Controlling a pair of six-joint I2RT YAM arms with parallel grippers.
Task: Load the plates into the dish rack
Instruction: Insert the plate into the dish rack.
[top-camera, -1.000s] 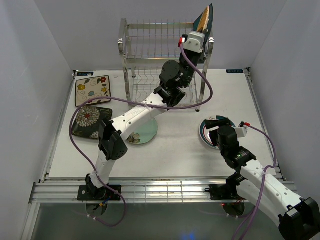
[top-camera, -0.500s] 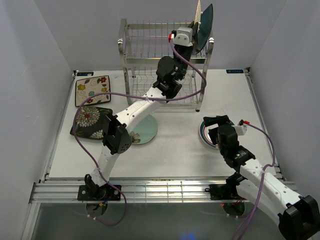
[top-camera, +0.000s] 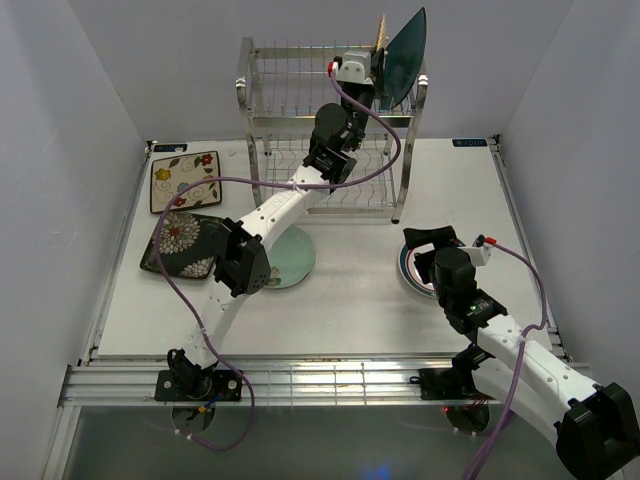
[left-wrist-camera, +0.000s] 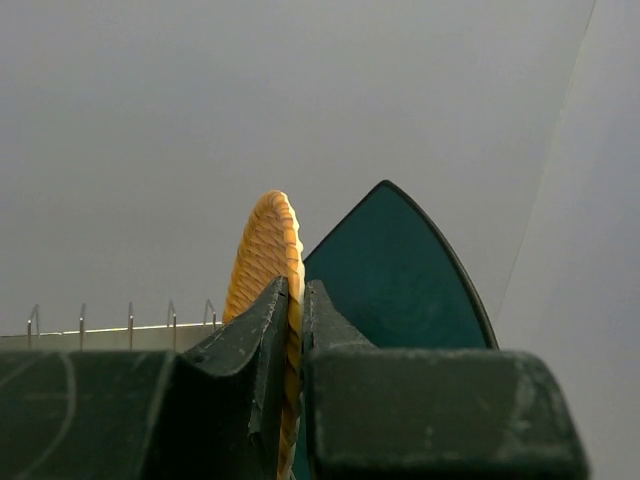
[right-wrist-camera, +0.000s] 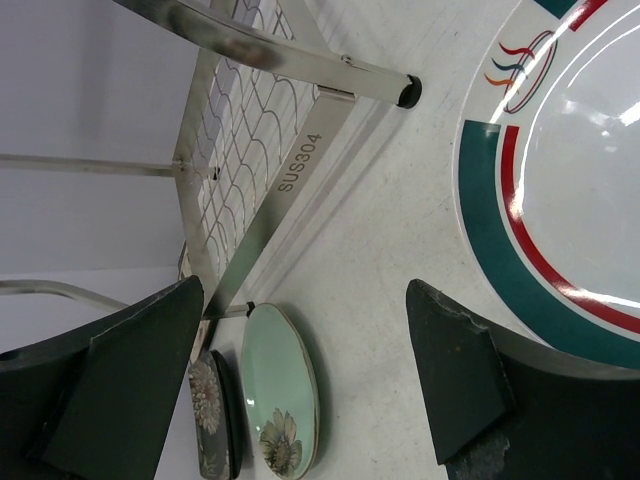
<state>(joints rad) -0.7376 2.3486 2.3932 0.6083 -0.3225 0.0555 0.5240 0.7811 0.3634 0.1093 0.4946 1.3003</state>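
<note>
Left tool (left-wrist-camera: 297, 300) clamps woven plate (left-wrist-camera: 264, 240) beside teal plate (left-wrist-camera: 392, 272) standing in dish rack (top-camera: 300, 112).

Woven orange plate (left-wrist-camera: 263, 260), teal plate (left-wrist-camera: 400, 280), white plate (right-wrist-camera: 600, 150) — teal-and-red rim bands

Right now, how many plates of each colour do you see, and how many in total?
teal plate: 1
orange plate: 1
pale green plate: 1
dark floral plate: 1
cream floral plate: 1
white striped plate: 1
Total: 6
</note>
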